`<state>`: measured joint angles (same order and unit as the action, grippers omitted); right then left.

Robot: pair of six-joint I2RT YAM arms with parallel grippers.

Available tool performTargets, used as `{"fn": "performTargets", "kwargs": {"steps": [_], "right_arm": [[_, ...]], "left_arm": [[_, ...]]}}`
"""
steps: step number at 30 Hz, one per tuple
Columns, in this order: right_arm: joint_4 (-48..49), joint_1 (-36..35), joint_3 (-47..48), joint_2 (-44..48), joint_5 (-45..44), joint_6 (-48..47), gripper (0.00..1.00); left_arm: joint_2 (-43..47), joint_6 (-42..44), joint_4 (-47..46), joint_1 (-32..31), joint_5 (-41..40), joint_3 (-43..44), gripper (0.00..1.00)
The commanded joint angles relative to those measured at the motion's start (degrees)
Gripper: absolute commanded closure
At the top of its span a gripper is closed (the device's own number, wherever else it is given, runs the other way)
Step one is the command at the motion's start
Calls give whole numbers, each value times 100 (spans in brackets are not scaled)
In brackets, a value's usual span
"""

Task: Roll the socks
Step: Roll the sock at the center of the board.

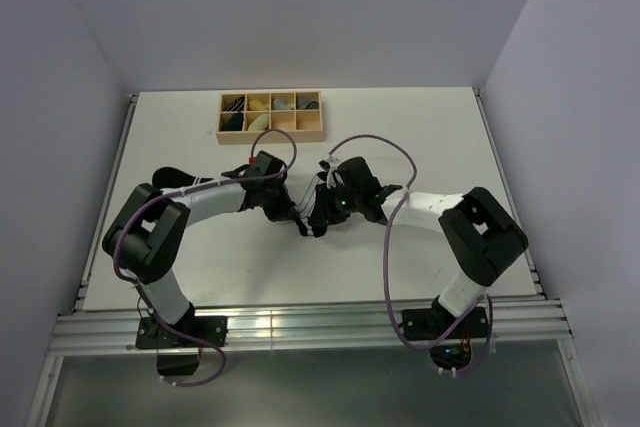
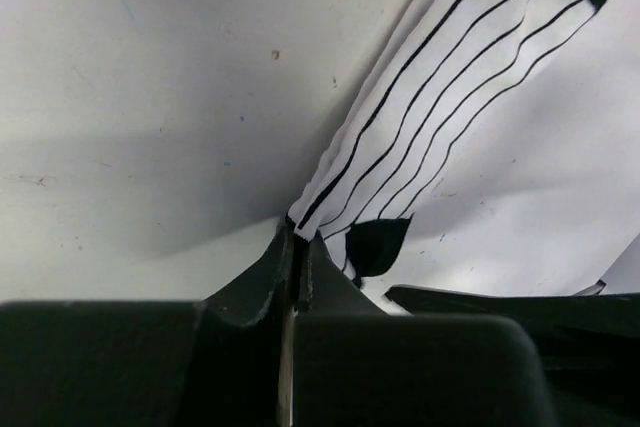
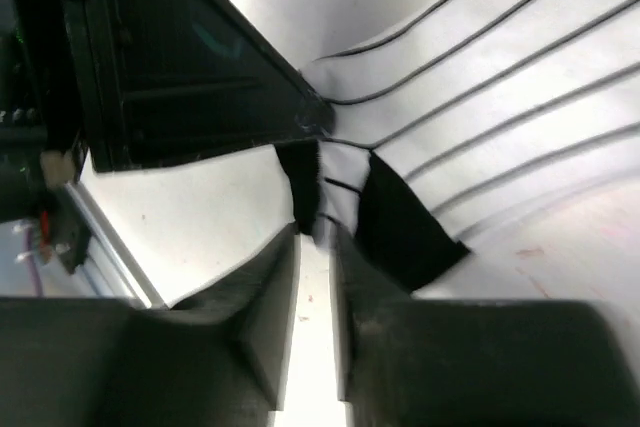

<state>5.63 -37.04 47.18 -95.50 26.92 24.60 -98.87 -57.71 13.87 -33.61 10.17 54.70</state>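
The left gripper point(image 2: 298, 237) pinches the striped sock's point(image 2: 450, 107) edge while the right gripper point(image 3: 315, 237), slightly parted, straddles its black end, mid-handover; next, rolling needs a firm pinch.

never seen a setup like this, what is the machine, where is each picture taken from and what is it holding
Two robot arms are bolted at the near edge of a white table. One picture looks down from above; the other two come from cameras on each wrist. At the table's far side sits a wooden tray with compartments holding rolled socks. The left claw is shut on an edge of the white fabric sock with thin black stripes. The right claw has its fingers slightly apart around that sock's black-patched end.
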Motion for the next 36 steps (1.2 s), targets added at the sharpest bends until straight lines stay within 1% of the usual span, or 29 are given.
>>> {"fn": "performTargets", "kwargs": {"steps": [1,3,4,5,6,7,11,12,16,19,25,33,36], "right_arm": [[61,-180,-156,558,-713,-376,66],[44,-347,-261,805,-1257,-543,61],[35,-557,-314,884,-1503,-614,58],[26,-672,-349,1006,-1705,-675,57],[35,-786,-384,1051,-2134,-780,55],[70,-909,-437,1086,-2312,-807,53],[140,-1480,-490,1078,-3155,-992,49],[158,-1595,-482,1052,-3514,-1123,48],[228,-2087,-385,867,-4253,-1413,47],[342,-2395,-306,665,-4668,-1633,46],[378,-2791,-51,156,-5029,-2003,46],[545,-2923,98,-214,-5749,-2363,46],[571,-2923,178,-346,-5794,-2398,46]], "left_arm": [[-62,129,449,-6,-227,392,100],[-89,155,607,-6,-209,463,100],[-123,173,669,-6,-209,533,100],[-141,181,713,3,-209,568,100],[-159,190,792,-6,-209,603,99],[-185,190,819,3,-200,647,99],[-273,243,933,-6,-148,753,99],[-308,252,960,-6,-147,779,100],[-370,278,1065,-6,-139,911,100],[-422,313,1135,-6,-104,1007,100],[-510,357,1241,-14,-77,1140,100],[-528,392,1276,-14,-33,1140,100],[-537,401,1276,-14,-16,1140,100]]}}
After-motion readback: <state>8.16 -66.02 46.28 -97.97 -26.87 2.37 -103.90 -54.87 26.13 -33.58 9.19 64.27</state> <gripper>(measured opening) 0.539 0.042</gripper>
